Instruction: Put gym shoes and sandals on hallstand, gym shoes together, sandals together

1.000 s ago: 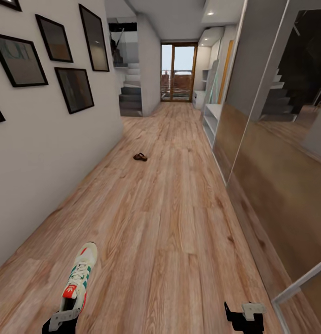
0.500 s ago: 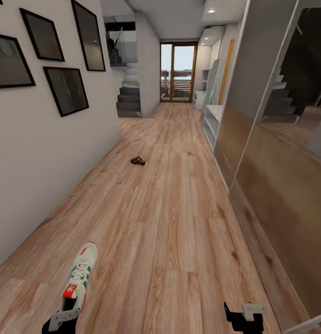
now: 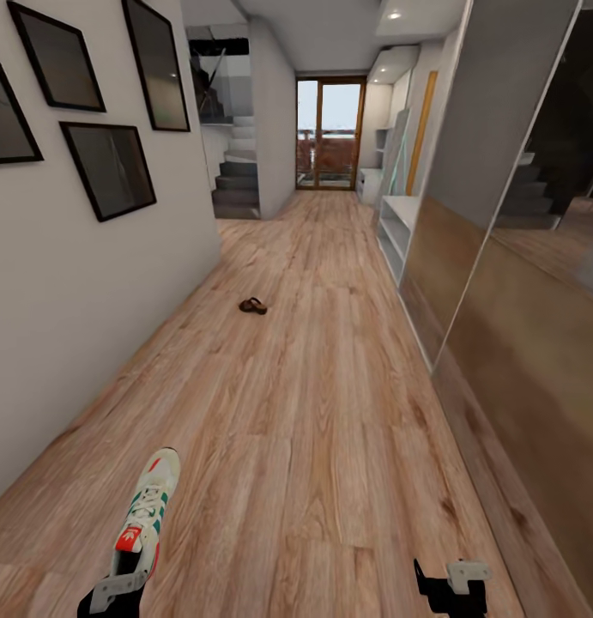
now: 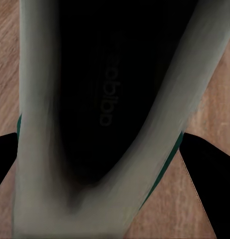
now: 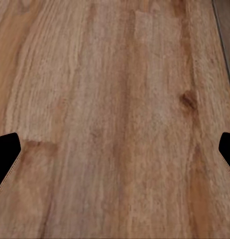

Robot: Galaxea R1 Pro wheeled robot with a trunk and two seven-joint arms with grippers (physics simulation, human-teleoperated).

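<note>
From the head, the left pincer (image 3: pixel 116 592) grips a gym shoe (image 3: pixel 147 513) by its heel, toe pointing ahead over the corridor floor (image 3: pixel 330 412). The right pincer (image 3: pixel 450 584) is empty, fingers apart. Far ahead of both lies a brown sandal (image 3: pixel 253 305); the hallstand (image 3: pixel 397 225) stands ahead to the right, along the wall.

The left wrist looks into the shoe's dark opening (image 4: pixel 105 99), held between the fingers.

The right wrist shows fingertips (image 5: pixel 5 159) spread wide over bare planks (image 5: pixel 119 119).
</note>
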